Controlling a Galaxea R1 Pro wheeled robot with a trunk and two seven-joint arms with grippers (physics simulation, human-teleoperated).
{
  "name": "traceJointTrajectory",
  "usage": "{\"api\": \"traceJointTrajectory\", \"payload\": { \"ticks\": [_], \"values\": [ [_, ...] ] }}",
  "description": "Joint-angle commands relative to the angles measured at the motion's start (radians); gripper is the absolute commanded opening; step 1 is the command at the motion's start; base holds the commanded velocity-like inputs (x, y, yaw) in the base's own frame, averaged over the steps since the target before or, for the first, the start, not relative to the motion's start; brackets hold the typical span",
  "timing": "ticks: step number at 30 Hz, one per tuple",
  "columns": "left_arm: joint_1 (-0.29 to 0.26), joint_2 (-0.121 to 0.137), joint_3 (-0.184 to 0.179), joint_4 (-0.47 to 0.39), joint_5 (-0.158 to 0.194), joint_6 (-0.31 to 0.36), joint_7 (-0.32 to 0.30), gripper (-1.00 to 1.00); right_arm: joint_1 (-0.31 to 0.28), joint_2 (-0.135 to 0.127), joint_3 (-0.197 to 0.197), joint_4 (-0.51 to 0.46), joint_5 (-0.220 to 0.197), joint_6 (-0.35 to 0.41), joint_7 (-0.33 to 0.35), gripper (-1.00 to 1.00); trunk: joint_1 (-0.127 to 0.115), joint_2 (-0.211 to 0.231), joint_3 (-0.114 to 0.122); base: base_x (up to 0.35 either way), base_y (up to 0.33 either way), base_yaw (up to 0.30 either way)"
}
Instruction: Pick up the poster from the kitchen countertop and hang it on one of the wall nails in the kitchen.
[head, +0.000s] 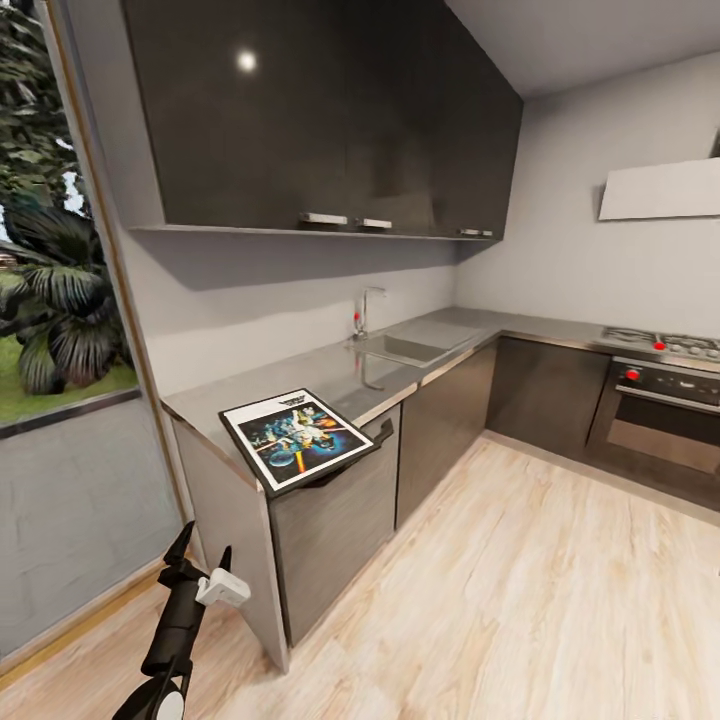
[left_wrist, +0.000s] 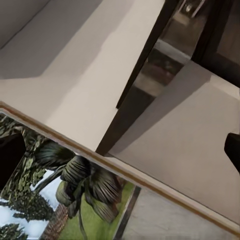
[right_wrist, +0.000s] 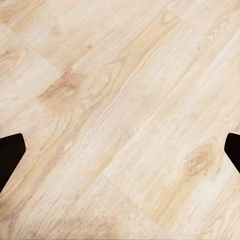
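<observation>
The poster (head: 297, 438) lies flat on the near end of the grey kitchen countertop (head: 330, 372), its corner jutting a little over the front edge. It has a black frame, a white border and dark blue artwork. My left gripper (head: 205, 548) hangs low at the bottom left, below and in front of that end of the worktop, open and empty. In the left wrist view the left gripper (left_wrist: 120, 152) faces the wall, window frame and palm outside. My right gripper (right_wrist: 120, 150) is open over the wooden floor (right_wrist: 125, 100). The wall nails are out of view.
A sink (head: 415, 345) with a chrome tap (head: 366, 308) is set in the worktop further along. Dark wall cabinets (head: 330, 120) hang above. An oven (head: 655, 410) and hob (head: 665, 345) stand at the right. A tall window (head: 60, 400) runs down the left. The wooden floor (head: 520, 590) lies open.
</observation>
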Motion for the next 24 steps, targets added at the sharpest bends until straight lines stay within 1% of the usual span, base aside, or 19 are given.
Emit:
{"api": "traceJointTrajectory", "payload": {
  "ticks": [1,7,24],
  "values": [
    [-0.001,0.001,-0.001,0.001,-0.008,0.002,0.007,1.00,-0.001,0.000,0.000,0.001,0.001,-0.003,0.000,1.00,0.000,-0.001,-0.001,0.000,0.076,-0.134],
    [-0.001,0.001,0.005,0.001,-0.007,0.001,0.007,1.00,-0.001,-0.001,0.001,0.000,0.001,-0.003,0.000,1.00,0.000,-0.001,-0.001,0.000,0.027,-0.241],
    [-0.001,0.001,0.005,0.001,-0.008,-0.009,0.009,1.00,-0.001,0.000,0.000,0.000,0.001,-0.003,0.000,1.00,0.000,-0.001,-0.001,0.000,0.001,-0.296]
  ]
}}
